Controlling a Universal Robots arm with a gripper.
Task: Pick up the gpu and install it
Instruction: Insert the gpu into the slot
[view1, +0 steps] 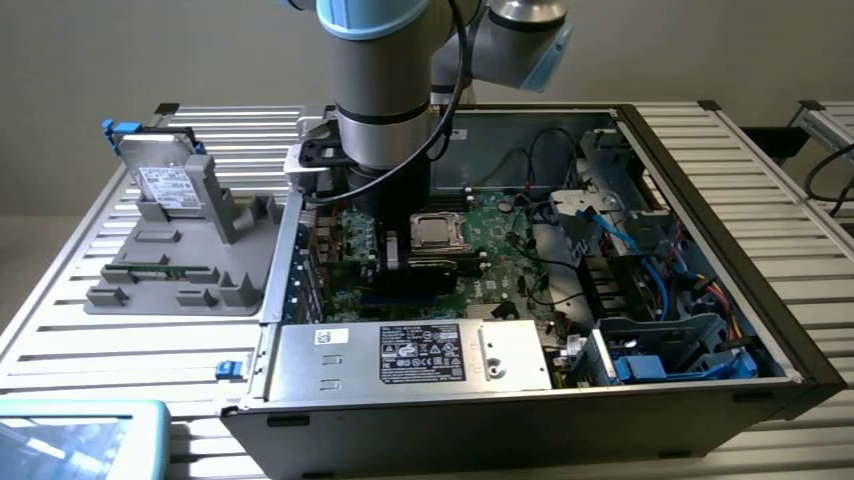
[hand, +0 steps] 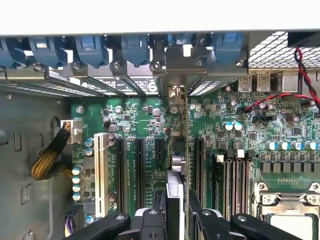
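Note:
The gpu (hand: 176, 186) stands on edge between my fingers. It runs over the green motherboard (hand: 145, 120) towards the case's rear wall, where its silver end bracket (hand: 183, 62) meets the slot openings. My gripper (hand: 177, 216) is shut on it, one black finger (hand: 159, 212) on each side. I cannot tell whether the card's lower edge sits in a slot. In the exterior view my gripper (view1: 395, 258) reaches down into the open computer case (view1: 694, 250) with the dark gpu (view1: 391, 252) in it, just to the exterior view's left of the processor socket (view1: 438, 231).
Black expansion slots (hand: 120, 170) and a white slot (hand: 100, 170) lie beside the card, memory slots (hand: 232, 185) on its other side. Blue latches (hand: 90, 47) line the rear wall. A power supply (view1: 414, 355) and blue cables (view1: 641, 250) crowd the case. A grey fixture (view1: 187, 260) outside holds a hard drive (view1: 171, 185).

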